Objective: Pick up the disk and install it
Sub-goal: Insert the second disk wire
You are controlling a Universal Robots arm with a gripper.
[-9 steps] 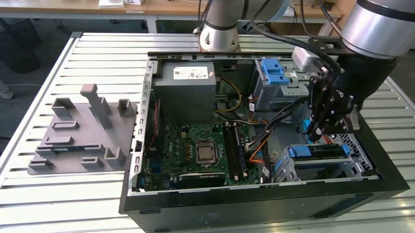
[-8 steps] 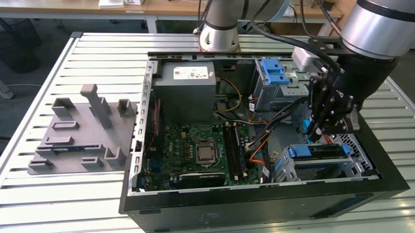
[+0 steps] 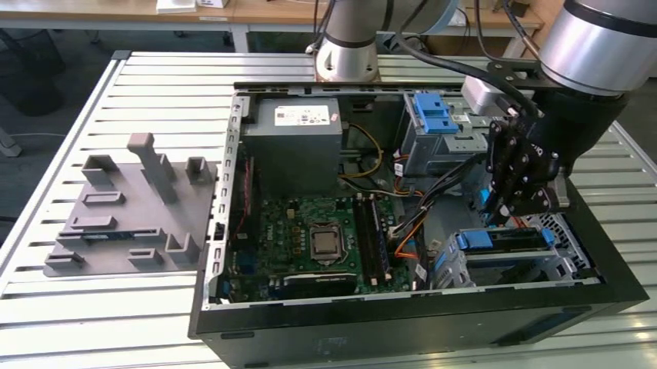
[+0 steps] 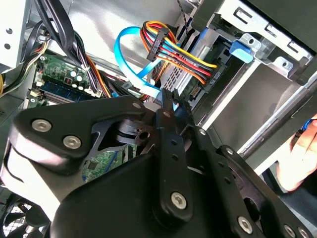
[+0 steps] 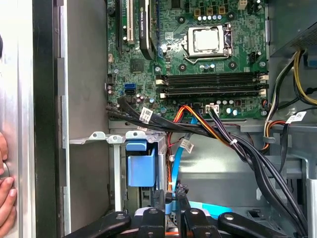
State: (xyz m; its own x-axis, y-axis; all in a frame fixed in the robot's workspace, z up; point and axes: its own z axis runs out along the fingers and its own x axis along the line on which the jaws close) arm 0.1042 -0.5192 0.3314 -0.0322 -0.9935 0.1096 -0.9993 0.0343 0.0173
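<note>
black linkage gripper nearest the lens in the second wrist view, fingers drawn together at a black connector | flat silver-metal disk with blue rail seated in the drive cage at the case's near exterior-view right | green motherboard left of it

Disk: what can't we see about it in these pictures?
- Disk: visible below the gripper in the exterior view; how deep it sits is unclear.
- Its label: shadowed by the gripper there.
- Hand: cut off by the first wrist view's edge.
</note>
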